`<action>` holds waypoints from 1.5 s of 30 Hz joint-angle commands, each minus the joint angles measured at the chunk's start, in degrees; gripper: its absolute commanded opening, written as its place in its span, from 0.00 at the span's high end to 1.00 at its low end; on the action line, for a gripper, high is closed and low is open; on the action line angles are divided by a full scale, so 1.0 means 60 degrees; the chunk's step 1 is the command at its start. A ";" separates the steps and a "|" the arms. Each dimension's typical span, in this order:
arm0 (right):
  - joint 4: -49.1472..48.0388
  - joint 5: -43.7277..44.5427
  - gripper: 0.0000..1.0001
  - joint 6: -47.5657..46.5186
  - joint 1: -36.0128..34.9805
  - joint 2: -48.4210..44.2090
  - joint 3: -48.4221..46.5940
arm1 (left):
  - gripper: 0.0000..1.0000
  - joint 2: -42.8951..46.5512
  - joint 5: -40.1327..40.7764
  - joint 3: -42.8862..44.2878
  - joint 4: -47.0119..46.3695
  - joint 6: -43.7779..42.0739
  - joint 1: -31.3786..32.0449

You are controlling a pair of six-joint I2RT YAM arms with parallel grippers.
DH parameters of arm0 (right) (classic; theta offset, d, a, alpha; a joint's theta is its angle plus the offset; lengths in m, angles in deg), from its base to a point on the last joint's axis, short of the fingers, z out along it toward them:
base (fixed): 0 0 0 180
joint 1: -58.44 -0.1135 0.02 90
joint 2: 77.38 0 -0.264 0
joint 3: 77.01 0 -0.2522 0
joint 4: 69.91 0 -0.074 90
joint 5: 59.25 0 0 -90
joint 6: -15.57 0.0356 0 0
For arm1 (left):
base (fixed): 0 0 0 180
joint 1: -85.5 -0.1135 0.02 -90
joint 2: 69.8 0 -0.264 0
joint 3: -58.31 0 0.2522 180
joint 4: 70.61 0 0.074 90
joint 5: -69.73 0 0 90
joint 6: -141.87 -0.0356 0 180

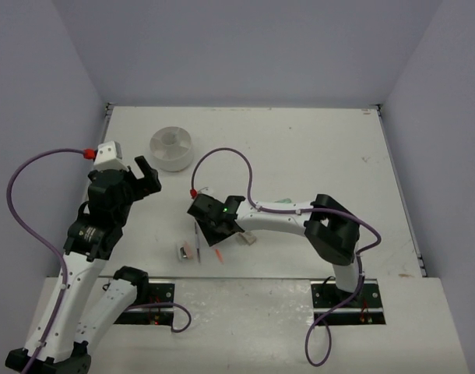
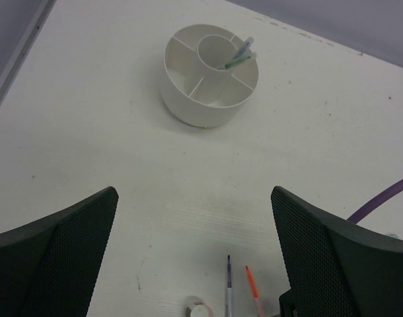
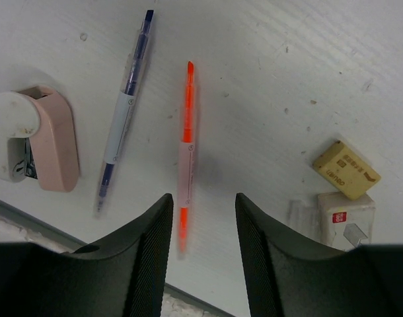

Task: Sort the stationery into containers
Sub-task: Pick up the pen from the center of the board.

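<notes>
Between the fingers of the right end effector lies the orange pen, flat on the worktop. The jaws stand at a middling gap, wider than the barrel, one on each side of the pen's near end, and as far as can be seen nothing is pinched yet. I judge the step in hand to be the pickup of this pen. The next move calls for the jaws to meet squarely on the barrel, then a straight lift before any sideways travel.

Just beside the orange pen, nearly parallel to it, lies a blue pen, and past that a pink piece. A skewed closing could nudge the blue pen. On the orange pen's other side, well apart, sit a yellow eraser and a white eraser, close together. The worktop's near edge runs close to the orange pen, so room is short on that side.

The dish stands well apart from the orange pen, farther back and to the left, with a green pen and a blue pen leaning in its centre cup. Bare worktop lies between them. The left end effector hangs wide and empty a little left of that line, so a carry should probably keep right of it.
</notes>
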 commanded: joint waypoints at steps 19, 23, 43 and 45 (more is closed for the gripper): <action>0.0104 0.0405 0.76 0.0498 -0.0275 0.1261 -0.0329 | 0.00 -0.0157 -0.0665 -0.0520 -0.0501 -0.0504 -0.0047; 0.0448 0.0865 0.93 0.0659 -0.0274 0.1130 -0.0261 | 0.00 -0.0157 -0.0638 -0.0505 -0.0487 -0.0523 -0.0058; 0.0138 0.3665 1.00 0.0007 0.3334 -0.8868 0.4395 | 0.05 -0.1603 -0.0773 -0.0861 -0.1466 0.3632 0.2921; 0.0036 0.3806 1.00 -0.0106 0.3587 -0.9098 0.4552 | 0.06 -0.2251 0.0776 -0.0892 -0.1433 0.4603 0.4760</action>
